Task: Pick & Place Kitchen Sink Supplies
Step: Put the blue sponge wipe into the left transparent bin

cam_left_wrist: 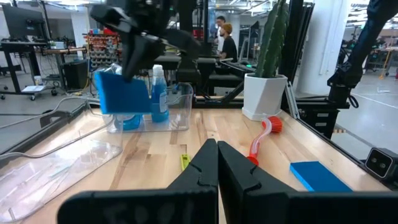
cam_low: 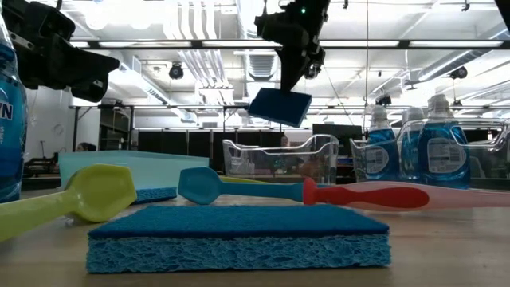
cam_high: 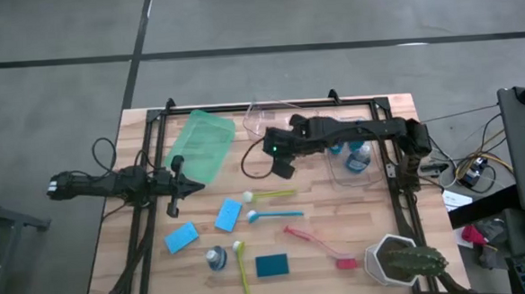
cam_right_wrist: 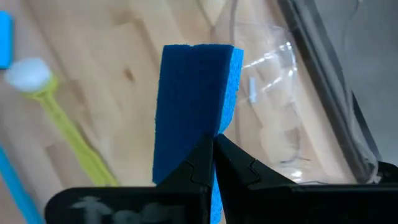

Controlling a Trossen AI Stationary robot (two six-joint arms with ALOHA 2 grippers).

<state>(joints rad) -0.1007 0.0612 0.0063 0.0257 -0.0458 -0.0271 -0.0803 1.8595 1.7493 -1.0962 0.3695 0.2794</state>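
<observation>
My right gripper [cam_low: 292, 80] hangs high over the table's middle, shut on a dark blue sponge [cam_low: 279, 107], which also shows in the right wrist view [cam_right_wrist: 189, 106]. My left gripper [cam_high: 182, 184] waits shut near the table's left edge, beside the green bin [cam_high: 200, 146]. On the wood are two light-blue sponges [cam_high: 181, 237] [cam_high: 228, 214], a teal sponge [cam_high: 270, 265], a small bottle [cam_high: 216, 257], two yellow-green brushes [cam_high: 272, 195] [cam_high: 242, 272], a blue brush [cam_high: 273, 216] and a red brush [cam_high: 320, 243]. My right gripper pinches the dark blue sponge by one end [cam_right_wrist: 186, 146] between its two fingers, which come from above, pointing down. The fingertips stand almost together, squeezing the sponge thin there. The sponge is lifted clear and hangs tilted below the fingers [cam_low: 296, 70].
A clear bin [cam_high: 353, 165] holding blue bottles [cam_high: 358, 157] stands under the right arm; another clear bin [cam_high: 270, 120] sits at the far edge. A cactus in a white pot [cam_high: 402, 260] occupies the near right corner. A dark frame [cam_high: 392, 185] runs around the table.
</observation>
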